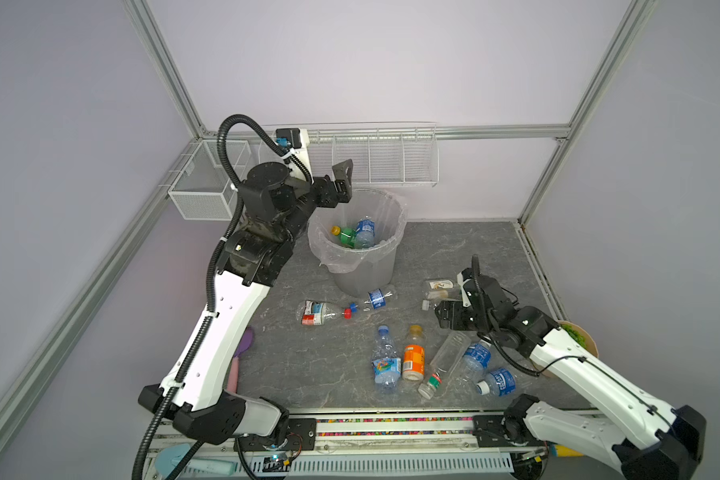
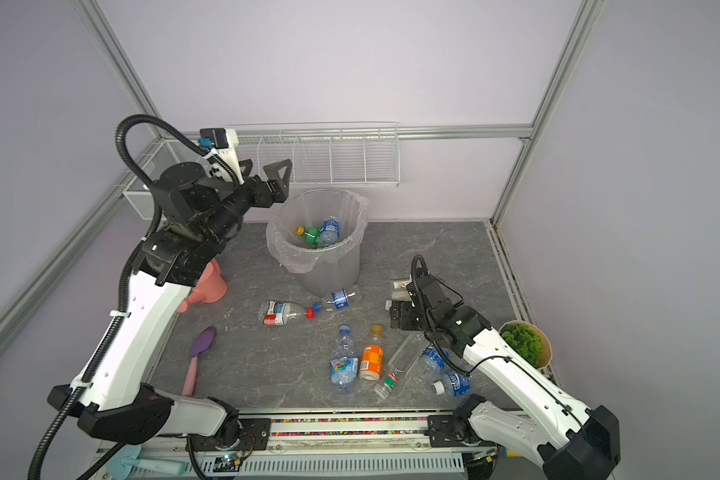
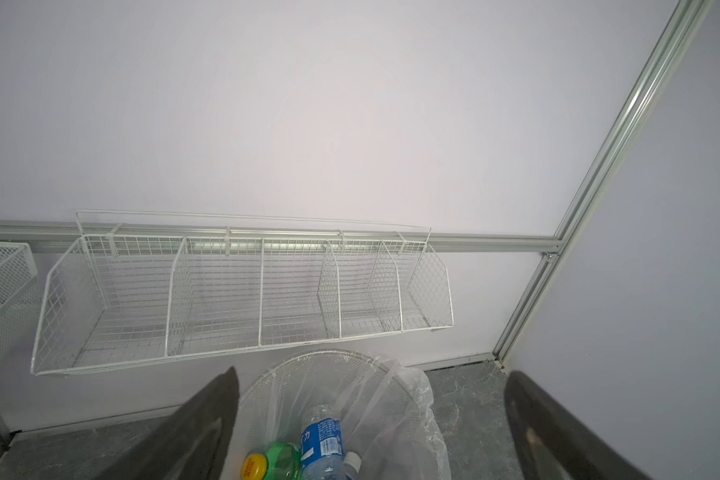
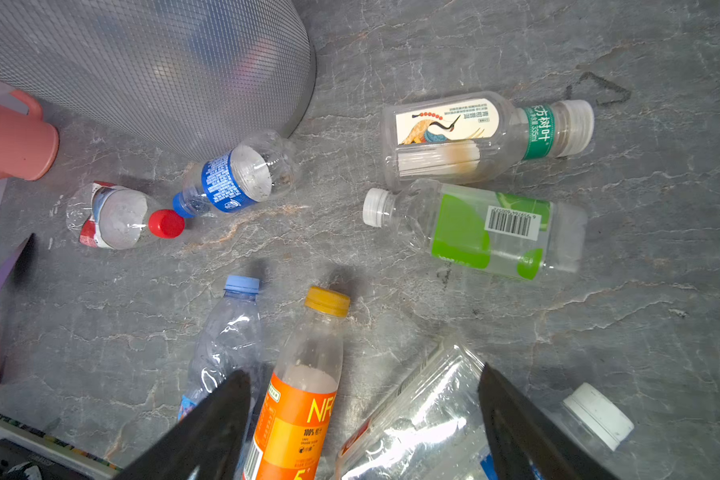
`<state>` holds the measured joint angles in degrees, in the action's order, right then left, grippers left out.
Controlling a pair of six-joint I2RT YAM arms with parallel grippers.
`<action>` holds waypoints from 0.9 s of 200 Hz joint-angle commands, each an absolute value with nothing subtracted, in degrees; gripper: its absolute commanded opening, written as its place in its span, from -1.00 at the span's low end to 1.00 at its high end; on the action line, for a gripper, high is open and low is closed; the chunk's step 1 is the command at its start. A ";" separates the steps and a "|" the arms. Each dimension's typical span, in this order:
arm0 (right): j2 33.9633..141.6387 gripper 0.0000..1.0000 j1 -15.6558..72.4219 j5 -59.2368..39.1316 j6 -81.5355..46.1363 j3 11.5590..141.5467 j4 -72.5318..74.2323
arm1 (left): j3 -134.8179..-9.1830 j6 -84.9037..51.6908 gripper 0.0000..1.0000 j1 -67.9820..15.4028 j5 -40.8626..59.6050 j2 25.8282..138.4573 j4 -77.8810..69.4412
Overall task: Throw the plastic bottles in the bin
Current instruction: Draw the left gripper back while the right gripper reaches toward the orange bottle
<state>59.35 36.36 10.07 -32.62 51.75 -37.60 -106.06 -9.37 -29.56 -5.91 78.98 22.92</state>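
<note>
One grey bin (image 1: 366, 270) stands at the far centre, with some plastic bottles (image 1: 364, 232) inside; the left gripper (image 3: 373, 374) hangs over its far-left rim, jaws wide apart, empty; the right gripper (image 4: 363, 372), jaws spread, grips nothing above more bottles scattered near right.

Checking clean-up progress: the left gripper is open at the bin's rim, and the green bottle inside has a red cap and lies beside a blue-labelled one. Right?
Not quite. The cap of the green bottle is yellow, not red, as the left wrist view shows. The rest stands: the left gripper is open at the rim of the bin, and the blue-labelled bottle lies beside the green one.
</note>
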 commanded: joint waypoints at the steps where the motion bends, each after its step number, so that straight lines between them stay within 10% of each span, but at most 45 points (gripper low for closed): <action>1: 58.19 0.77 35.96 10.40 -33.40 50.80 -38.54 | -102.63 -9.40 0.95 -29.79 -5.77 75.66 18.61; 180: 71.93 0.77 35.98 4.47 -26.34 58.67 -43.02 | -73.33 -12.90 0.80 -29.79 -7.96 48.92 21.04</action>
<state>70.19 36.36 7.33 -27.40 56.58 -41.10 -76.03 -11.51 -29.65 -6.42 51.64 18.92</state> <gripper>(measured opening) 0.884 0.905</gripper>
